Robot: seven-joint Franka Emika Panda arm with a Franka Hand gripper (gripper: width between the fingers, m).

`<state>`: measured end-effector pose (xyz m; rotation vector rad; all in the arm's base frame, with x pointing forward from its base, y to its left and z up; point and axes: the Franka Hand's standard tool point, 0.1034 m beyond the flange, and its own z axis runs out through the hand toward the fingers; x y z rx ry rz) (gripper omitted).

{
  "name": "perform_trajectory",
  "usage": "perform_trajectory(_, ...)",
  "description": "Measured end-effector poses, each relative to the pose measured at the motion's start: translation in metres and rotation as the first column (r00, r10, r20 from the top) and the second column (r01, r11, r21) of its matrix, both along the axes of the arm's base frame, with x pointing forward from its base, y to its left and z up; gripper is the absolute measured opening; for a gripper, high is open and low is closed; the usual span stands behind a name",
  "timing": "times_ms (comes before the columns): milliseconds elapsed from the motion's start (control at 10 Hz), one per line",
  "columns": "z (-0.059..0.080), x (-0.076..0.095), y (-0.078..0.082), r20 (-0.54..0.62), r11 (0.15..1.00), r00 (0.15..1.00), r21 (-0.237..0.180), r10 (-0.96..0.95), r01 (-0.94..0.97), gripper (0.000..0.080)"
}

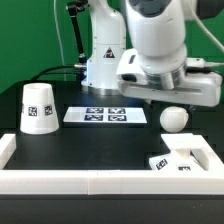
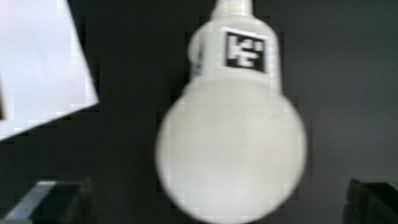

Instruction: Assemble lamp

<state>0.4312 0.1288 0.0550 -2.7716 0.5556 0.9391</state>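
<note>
The ball-shaped bulb [image 1: 176, 119] lies on the black table, right of the middle in the exterior view. In the wrist view the bulb [image 2: 231, 140] fills the middle, with a square tag [image 2: 246, 52] on its narrow neck. My gripper [image 2: 214, 203] is open, with one dark fingertip [image 2: 54, 200] on each side of the bulb's round end, not touching it. In the exterior view the gripper [image 1: 172, 100] hangs just above the bulb. The tapered shade [image 1: 38, 108] stands at the exterior view's left. The raised base [image 1: 185, 158] stands in the near corner at the exterior view's right.
The marker board [image 1: 105, 115] lies flat between shade and bulb. A white rail-like border [image 1: 90, 182] runs along the front and up both sides. A flat white surface [image 2: 45, 70] shows beside the bulb in the wrist view; I cannot tell what it is.
</note>
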Motion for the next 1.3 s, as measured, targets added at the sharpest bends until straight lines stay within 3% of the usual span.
perform_trajectory(1300, -0.034, -0.026, -0.002, -0.01, 1.0, 1.0, -0.024, 0.002, -0.002, 0.0698)
